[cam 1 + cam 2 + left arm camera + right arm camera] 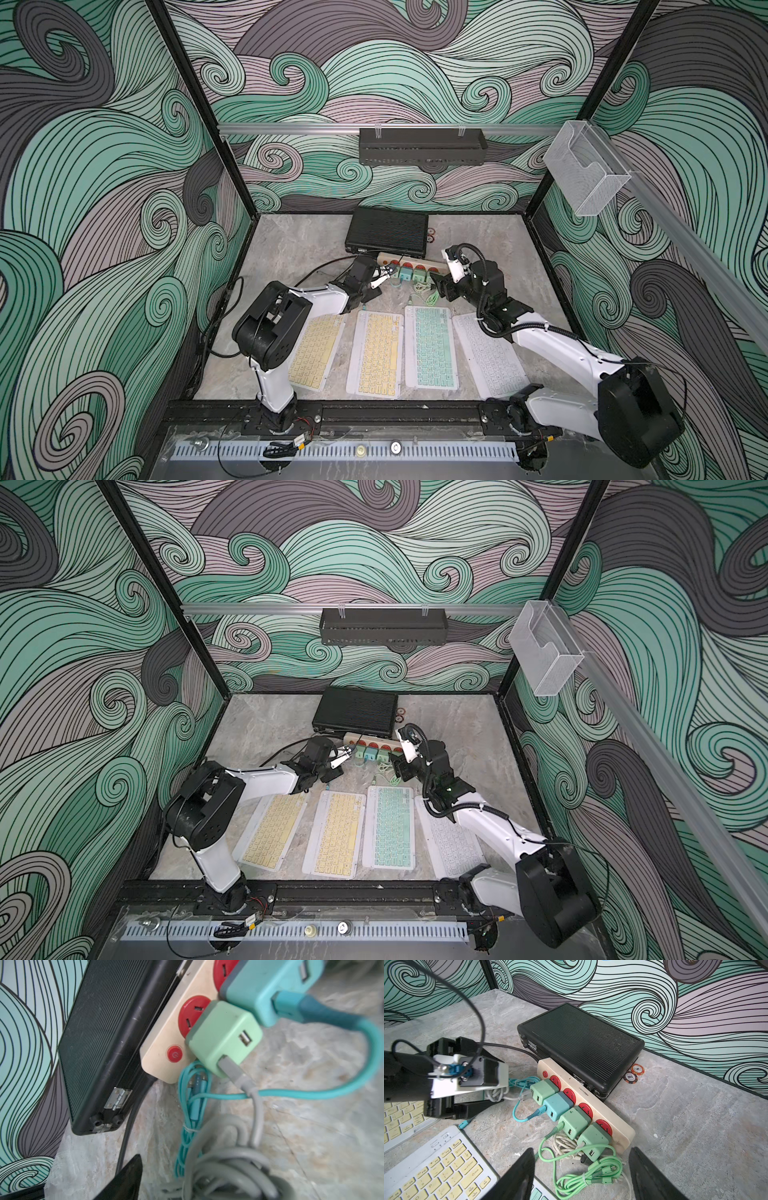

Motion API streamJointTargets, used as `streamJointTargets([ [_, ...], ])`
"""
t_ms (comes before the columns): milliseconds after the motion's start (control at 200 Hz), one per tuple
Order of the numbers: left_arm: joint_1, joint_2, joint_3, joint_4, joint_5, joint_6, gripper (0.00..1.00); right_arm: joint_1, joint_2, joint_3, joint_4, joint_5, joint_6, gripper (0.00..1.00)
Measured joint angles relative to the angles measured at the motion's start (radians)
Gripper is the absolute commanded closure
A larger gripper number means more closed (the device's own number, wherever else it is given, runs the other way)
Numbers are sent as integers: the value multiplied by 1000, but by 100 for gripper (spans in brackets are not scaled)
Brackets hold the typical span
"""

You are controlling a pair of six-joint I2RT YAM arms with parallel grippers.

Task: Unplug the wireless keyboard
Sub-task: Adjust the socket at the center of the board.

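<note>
Two yellow keyboards (311,353) (376,353), a teal one (430,349) and a white one (490,361) lie in a row. Behind them is a cream power strip (618,1126) with several chargers. A grey cable (230,1068) is plugged into the end green charger (224,1036), and its coil (228,1157) lies between the spread fingers of my left gripper (384,276), which is open. A teal cable (311,1094) leaves the blue charger (270,987). My right gripper (581,1150) is open over the far-end charger (593,1138) and a green cable bundle (581,1180). I cannot tell which cable reaches which keyboard.
A black ribbed case (388,228) lies right behind the strip, against the back wall. Two poker chips (634,1073) sit beside its corner. A black power cord (124,1147) runs off from the strip's switch end. A loose teal plug (464,1124) lies by a yellow keyboard's corner.
</note>
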Motion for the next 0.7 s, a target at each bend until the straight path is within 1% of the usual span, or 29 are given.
streamJointTargets([
  [45,0,22,24,0,-16,3,45,0,0,0,0,-2,0,29],
  [110,0,54,58,8,-37,3,66,0,0,0,0,-2,0,29],
  [140,0,59,65,10,-39,0,74,0,1,0,0,-1,0,29],
  [210,-1,56,71,8,-38,-3,86,0,4,0,0,3,0,30],
  [280,-2,41,72,-6,-23,-10,95,-1,6,0,1,9,1,30],
  [385,-7,-7,72,-53,-5,-34,99,-3,9,0,7,9,2,31],
  [460,-9,-61,71,-93,14,-50,100,-5,10,0,7,7,5,32],
  [590,-15,-182,66,-196,84,-77,99,-5,6,0,-2,-1,12,33],
  [695,-23,-259,61,-270,130,-106,92,-5,-13,0,-28,-16,20,32],
])
